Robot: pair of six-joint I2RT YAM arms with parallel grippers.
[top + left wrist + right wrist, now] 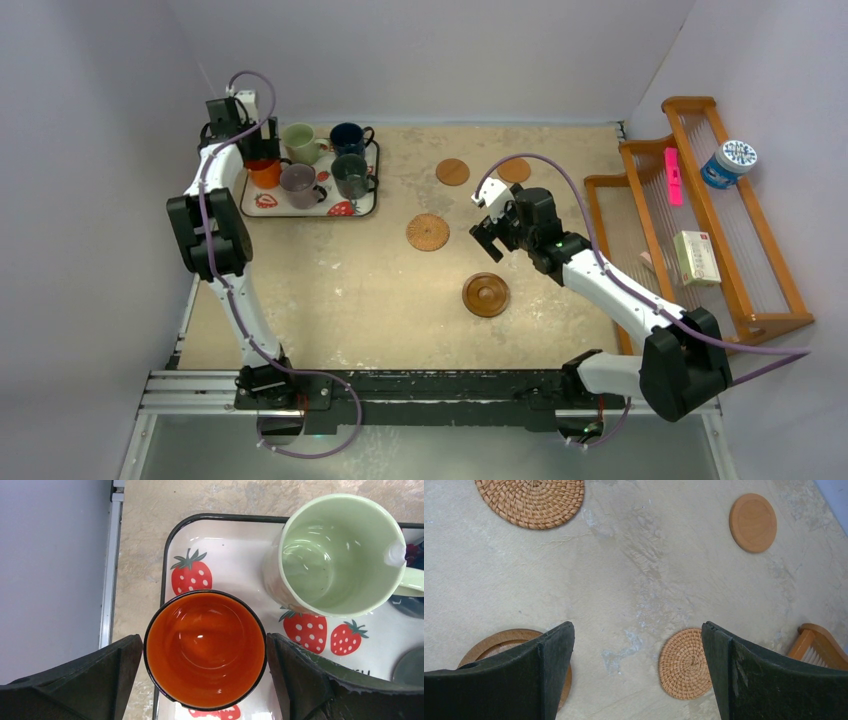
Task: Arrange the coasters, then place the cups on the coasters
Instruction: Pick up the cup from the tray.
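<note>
Cups crowd the strawberry-print tray (pixel 300 207) at the far left of the surface (pixel 350 290), none of them on a coaster. The orange cup (pixel 205 650) sits at the tray's left edge, the pale green cup (pixel 340 555) just beside it, and the mauve-grey cup (pixel 297 183), navy cup (pixel 347 137) and dark green cup (pixel 350 174) are packed alongside. The left fingers (pixel 75 680) are spread wide and hang on either side of the orange cup, each very near its rim; whether they touch it I cannot tell. That straddle reads as lining up for a grasp across the cup's body. The orange cup looks a sensible first pick because it stands on the outer side of the cluster, though the gap toward the pale green cup looks tight. The coasters lie loose across the middle of the surface, apart from one another and in no line. They are a woven coaster (pixel 428 232), a plain tan coaster (pixel 452 172), another plain tan coaster (pixel 515 170), the dark ringed coaster (pixel 486 295) and a second woven coaster (pixel 684 663), which the right arm hides from the overhead camera. The right fingers (pixel 514 680) are also apart and hold nothing, hovering over bare surface between the dark ringed coaster and the second woven coaster. That probably puts them there to gather the scattered discs, since a cup needs a settled coaster to land on.
</note>
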